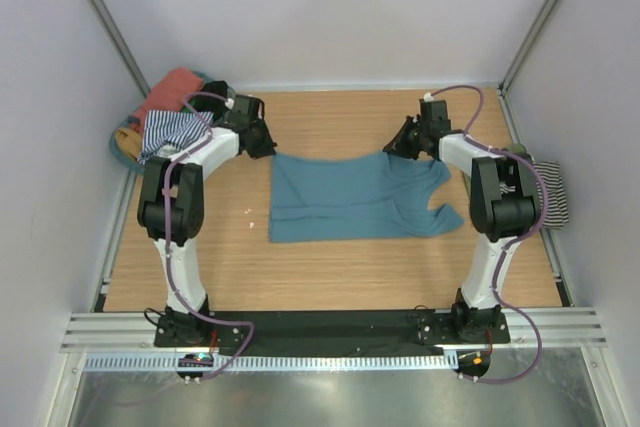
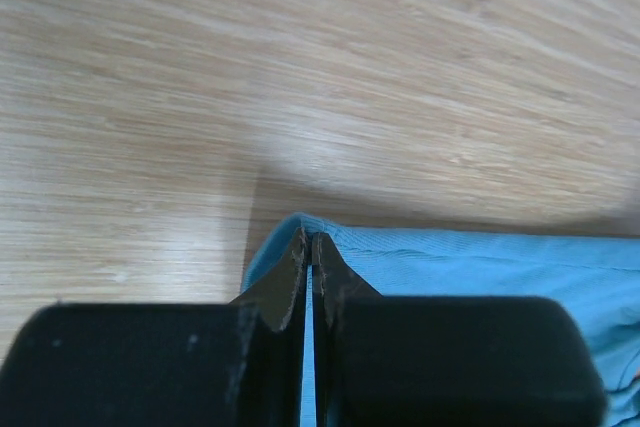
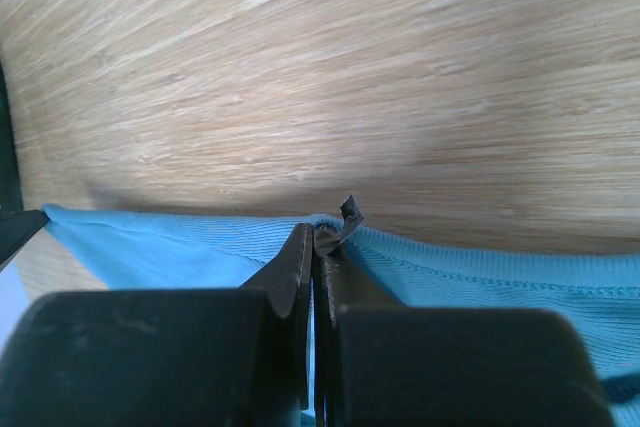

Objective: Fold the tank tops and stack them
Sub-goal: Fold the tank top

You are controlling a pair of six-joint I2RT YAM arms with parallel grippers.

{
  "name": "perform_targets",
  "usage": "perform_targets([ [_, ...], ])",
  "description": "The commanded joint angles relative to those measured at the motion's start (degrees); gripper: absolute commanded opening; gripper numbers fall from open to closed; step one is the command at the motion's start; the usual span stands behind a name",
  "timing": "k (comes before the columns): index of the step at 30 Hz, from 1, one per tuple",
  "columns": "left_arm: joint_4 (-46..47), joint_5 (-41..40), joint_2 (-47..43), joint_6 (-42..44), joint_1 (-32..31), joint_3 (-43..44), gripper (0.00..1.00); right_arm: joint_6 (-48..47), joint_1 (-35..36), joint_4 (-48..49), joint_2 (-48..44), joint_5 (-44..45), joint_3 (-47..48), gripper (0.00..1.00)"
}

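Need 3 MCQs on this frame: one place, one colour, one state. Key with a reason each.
1. Where is the heap of spare tops?
A. at the far-left corner of the table
B. at the near-right corner
C. in the centre

2. What colour is the tank top spread flat?
A. coral
B. teal blue
C. mustard

3. How do the left gripper and right gripper stand?
A. both open above the cloth
B. both shut on the tank top's far edge
C. only the left holds it

Key: 1 A, the heap sits beside the left arm by the far wall. 2 B, blue-green cloth lies mid-table. 3 B, each wrist view shows closed fingers pinching the hem.
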Motion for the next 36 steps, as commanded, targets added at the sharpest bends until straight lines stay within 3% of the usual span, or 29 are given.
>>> perform_targets([
  [1,3.3,1.0,-3.7,1.0,0.4,-0.1,0.0,0.5,-0.7,2.7,-3.4,-0.3,-0.1,0.01],
  [13,3.5,0.3,-4.9,0.9,0.4,-1.9,0.0,0.9,-0.9,3.1,-5.6,-0.6,-2.3,0.01],
  [36,10.4,2.7,-17.9,-2.7,-1.2,-20.6,0.0,3.2,-0.8,7.9,-24.0,1.1,-24.1,0.01],
])
